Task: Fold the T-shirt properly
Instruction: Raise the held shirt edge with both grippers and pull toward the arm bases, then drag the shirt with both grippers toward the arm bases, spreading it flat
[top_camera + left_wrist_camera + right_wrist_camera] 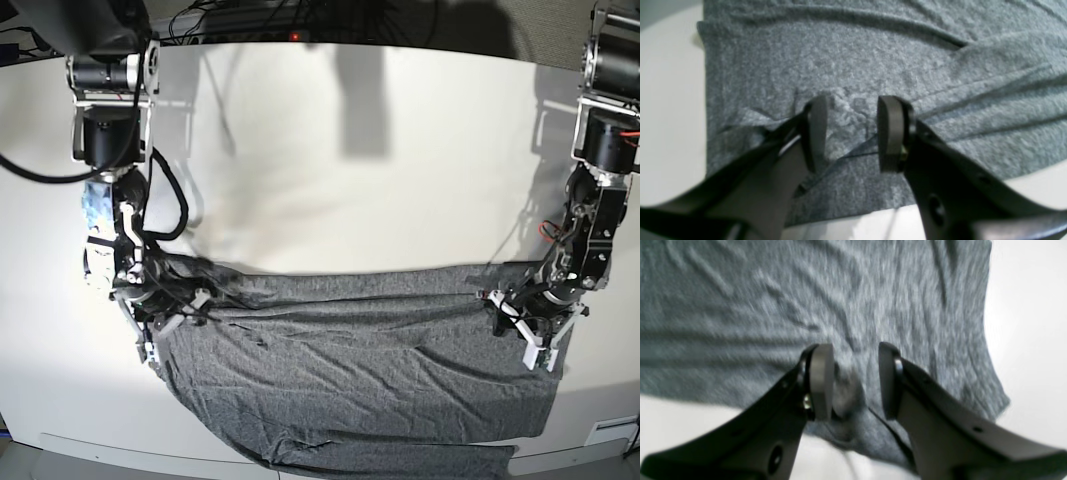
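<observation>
The grey T-shirt (360, 370) lies spread and wrinkled over the near half of the white table (330, 160), its far edge running almost straight between the two arms. My left gripper (853, 106) is open, its tips above the T-shirt (853, 60) near a corner, with nothing between the pads. In the base view this left gripper (525, 335) is at the shirt's right edge. My right gripper (854, 353) is open too, with nothing between its pads, and the right gripper (160, 315) stands at the shirt's left edge.
Bare white table (670, 100) shows beside the shirt in both wrist views, on the left in the left one and on the right in the right one. The shirt's lower hem (400, 458) reaches the table's front edge. Cables (250, 15) lie behind the table's far edge.
</observation>
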{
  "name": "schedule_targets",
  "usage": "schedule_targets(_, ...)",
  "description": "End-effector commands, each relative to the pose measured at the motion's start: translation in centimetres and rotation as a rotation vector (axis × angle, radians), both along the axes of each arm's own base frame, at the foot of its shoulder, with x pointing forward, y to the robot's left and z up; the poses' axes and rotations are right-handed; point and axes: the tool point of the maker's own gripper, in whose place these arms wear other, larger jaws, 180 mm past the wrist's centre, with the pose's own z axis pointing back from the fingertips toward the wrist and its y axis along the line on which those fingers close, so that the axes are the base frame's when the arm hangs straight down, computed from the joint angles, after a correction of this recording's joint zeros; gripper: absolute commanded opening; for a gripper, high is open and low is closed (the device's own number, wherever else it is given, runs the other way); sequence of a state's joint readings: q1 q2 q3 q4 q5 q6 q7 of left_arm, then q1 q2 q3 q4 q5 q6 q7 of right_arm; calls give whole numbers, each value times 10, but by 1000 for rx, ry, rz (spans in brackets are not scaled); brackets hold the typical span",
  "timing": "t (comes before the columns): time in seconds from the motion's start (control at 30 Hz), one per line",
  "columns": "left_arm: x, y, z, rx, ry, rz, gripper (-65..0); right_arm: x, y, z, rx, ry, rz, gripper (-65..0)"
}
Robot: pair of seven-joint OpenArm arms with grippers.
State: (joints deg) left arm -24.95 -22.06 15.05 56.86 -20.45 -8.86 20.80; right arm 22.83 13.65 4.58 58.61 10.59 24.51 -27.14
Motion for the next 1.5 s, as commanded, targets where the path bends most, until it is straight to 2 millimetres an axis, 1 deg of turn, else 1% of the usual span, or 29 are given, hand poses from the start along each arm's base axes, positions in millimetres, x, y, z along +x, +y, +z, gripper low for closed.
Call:
schedule_targets(0.0, 11, 6, 19, 2, -63, 14, -407, 14, -2, 21, -2, -65, 4, -420)
schedule_targets(0.1, 6, 8, 11, 1, -60, 18, -407, 11, -3, 17, -7, -55, 4, -420)
schedule_targets(0.17, 5, 12, 7, -5, -54, 34, -407, 10, -1, 15, -1, -52, 6, -420)
schedule_targets(0.27, 3, 27, 0, -58, -46, 105, -408, 8, 1, 13, 1, -44, 8, -420)
schedule_targets(0.33, 0, 38, -9, -113, -27, 168, -408, 6, 1, 11, 1, -39, 8, -420)
schedule_targets(0.4, -5, 43, -19, -158, -6, 201, -408, 2, 1, 6, 1, -28, 8, -420)
schedule_targets(0.47, -10, 42, -30, -194, 17, 197, -408, -2, 1, 1, 2, -17, 8, -420)
schedule_targets(0.57, -18, 33, -43, -230, 49, 168, -408, -9, 0, -7, -8, 3, 9, -420)
schedule_targets(0.73, -27, 17, -54, -253, 85, 134, -409, -28, -2, -27, -22, 51, 12, -420)
schedule_targets(0.9, -40, 11, -67, -249, 184, 102, -409, -49, -6, -46, -33, 112, 22, -420)
schedule_targets(1.03, -60, 14, -83, -241, 234, 105, -409, -67, -9, -58, -19, 160, 35, -420)
schedule_targets(1.17, -91, 14, -95, -234, 255, 82, -409, -83, -20, -66, -24, 192, 27, -420)
schedule_targets(1.23, -105, 14, -97, -220, 255, 66, -409, -91, -27, -67, -45, 203, 30, -420)
schedule_targets(1.33, -121, 17, -94, -192, 245, 40, -409, -103, -32, -64, -77, 210, 43, -420)
schedule_targets(1.4, -124, 19, -87, -176, 219, 22, -409, -108, -35, -59, -97, 195, 55, -420)
schedule_targets(1.47, -120, 19, -76, -167, 183, 8, -409, -108, -36, -51, -110, 171, 64, -420)
